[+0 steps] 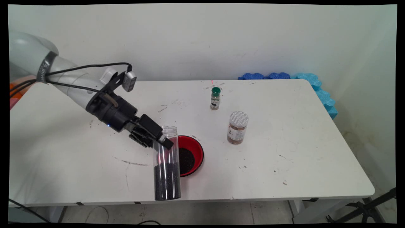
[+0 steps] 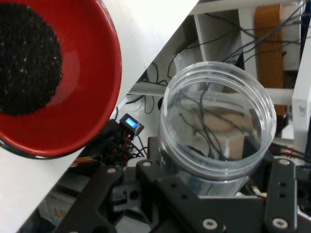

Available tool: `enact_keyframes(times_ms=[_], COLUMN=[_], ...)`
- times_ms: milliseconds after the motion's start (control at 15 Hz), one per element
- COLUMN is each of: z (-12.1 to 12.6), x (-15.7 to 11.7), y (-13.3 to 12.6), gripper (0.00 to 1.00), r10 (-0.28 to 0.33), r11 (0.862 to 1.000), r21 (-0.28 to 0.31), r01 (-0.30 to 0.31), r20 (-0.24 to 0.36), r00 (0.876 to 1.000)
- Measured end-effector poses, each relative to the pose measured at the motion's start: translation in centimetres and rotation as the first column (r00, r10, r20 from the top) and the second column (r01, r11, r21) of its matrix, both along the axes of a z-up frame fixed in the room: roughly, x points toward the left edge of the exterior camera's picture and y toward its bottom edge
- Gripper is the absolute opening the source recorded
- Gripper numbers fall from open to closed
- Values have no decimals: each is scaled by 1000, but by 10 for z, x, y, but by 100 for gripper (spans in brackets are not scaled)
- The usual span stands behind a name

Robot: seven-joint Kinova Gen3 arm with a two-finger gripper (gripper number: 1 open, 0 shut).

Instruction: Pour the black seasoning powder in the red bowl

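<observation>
I see the white table [image 1: 284, 164] first. My gripper [image 1: 156, 137] is closed on a tall clear jar [image 1: 167, 164], held upright near the table's front edge, with black grains low inside. Just beside it sits a red bowl [image 1: 194, 152] with more black grains [image 2: 26, 58]. I should tip slowly over the bowl so nothing spills.

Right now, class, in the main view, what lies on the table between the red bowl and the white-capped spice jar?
Nothing: between the red bowl and the white-capped spice jar lies only bare white table, as the main view shows.
</observation>
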State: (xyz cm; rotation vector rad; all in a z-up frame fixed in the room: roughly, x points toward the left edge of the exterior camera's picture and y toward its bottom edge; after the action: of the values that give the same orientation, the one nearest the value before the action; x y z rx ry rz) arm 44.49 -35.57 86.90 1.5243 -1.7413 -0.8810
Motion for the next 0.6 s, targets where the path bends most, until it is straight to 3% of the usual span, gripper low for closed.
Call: enact_keyframes(times_ms=[267,600], z=[-6,-13], x=[-1,-1], y=[-3,-3], gripper=[0,0], r10=[77,148], r11=[990,952], r21=[118,270], r01=[-75,-141], r20=[-7,-5], r00=[997,989])
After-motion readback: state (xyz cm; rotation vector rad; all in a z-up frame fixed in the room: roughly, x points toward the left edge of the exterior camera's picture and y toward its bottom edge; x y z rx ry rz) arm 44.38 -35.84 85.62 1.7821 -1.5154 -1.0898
